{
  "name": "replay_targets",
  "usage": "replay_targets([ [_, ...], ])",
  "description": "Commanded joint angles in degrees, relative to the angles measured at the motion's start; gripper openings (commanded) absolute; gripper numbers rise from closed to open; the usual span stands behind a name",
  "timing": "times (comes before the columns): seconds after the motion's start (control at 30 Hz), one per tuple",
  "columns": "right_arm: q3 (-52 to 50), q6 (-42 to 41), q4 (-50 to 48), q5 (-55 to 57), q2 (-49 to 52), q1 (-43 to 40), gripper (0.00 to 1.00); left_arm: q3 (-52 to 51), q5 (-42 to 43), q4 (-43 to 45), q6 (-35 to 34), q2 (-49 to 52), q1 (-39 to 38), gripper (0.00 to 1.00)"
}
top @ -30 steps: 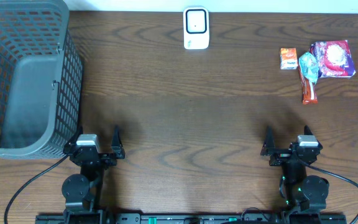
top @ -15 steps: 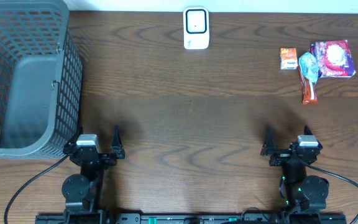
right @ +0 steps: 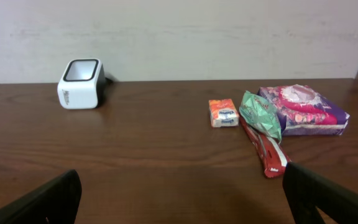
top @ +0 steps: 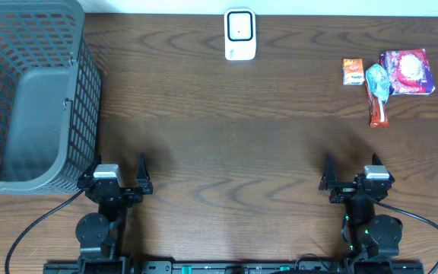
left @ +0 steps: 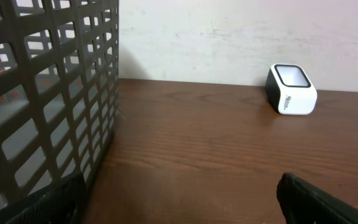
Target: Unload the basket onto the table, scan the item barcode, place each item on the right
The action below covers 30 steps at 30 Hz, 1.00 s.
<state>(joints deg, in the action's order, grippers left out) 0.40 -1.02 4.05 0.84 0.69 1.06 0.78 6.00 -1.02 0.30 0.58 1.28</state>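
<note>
Both pincers gape wide and empty at the near bench (top: 234,137) edge: left pincer (top: 120,164), right pincer (top: 352,169). Likely best: the right arm takes the red bar (top: 378,111), far right, across its narrow width, then turns its barcode to the scanner (top: 240,34). The bar's long axis runs near-to-far, slightly tilted, far end under a green packet (top: 377,79).

One basket (top: 88,84), one scanner (top: 239,34), four snack packets (top: 407,72)
</note>
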Motion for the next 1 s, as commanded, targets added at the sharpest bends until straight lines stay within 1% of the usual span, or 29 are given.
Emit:
replay_targets([
  [0.0, -0.1, -0.8, 0.2, -0.3, -0.4, -0.7, 0.99, -0.5, 1.2, -2.4, 1.0, -0.5, -0.2, 0.98],
  [0.23, -0.1, -0.8, 0.2, -0.3, -0.4, -0.7, 0.99, -0.5, 0.8, -2.4, 1.0, -0.5, -0.2, 0.98],
  [0.33, -0.1, -0.8, 0.2, -0.3, -0.4, -0.7, 0.99, -0.5, 0.6, -2.4, 2.5, -0.5, -0.2, 0.98],
  [0.97, -0.1, -0.8, 0.2, -0.3, -0.4, -0.7, 0.99, -0.5, 0.3, -2.8, 2.5, -0.5, -0.5, 0.98],
])
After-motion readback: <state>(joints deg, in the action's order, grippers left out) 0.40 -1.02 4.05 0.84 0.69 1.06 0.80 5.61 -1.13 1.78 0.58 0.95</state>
